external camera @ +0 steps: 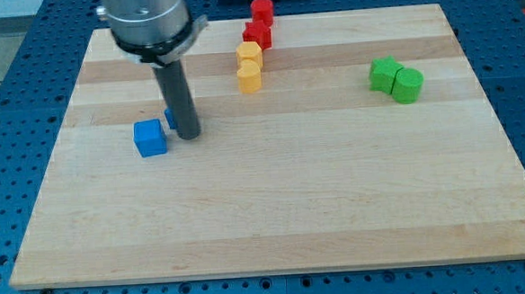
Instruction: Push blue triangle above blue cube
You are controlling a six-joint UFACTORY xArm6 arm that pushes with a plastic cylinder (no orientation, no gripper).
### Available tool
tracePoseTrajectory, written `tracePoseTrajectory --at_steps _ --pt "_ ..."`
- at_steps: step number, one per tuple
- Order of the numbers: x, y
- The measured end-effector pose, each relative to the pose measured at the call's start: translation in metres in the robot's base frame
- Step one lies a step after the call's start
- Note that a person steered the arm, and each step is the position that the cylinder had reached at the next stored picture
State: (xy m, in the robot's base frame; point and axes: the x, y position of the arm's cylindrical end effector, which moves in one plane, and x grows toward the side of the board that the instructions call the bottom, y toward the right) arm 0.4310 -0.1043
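A pale wooden board (319, 198) lies on blue pegboard. At left of frame, my tip (188, 134), a bare rod with nothing to open or close, nearly hides the blue triangle (168, 119), just above-right of the blue cube (150, 137). An off-centre shove could nudge the cube.

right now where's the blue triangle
On the board's left, the blue triangle is mostly hidden behind my tip, just up-right of the blue cube.
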Motion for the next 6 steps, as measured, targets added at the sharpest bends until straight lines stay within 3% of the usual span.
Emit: tracePoseTrajectory --at_steps 2,6 --pt "-0.034 0.008" --pt "-0.027 -0.030"
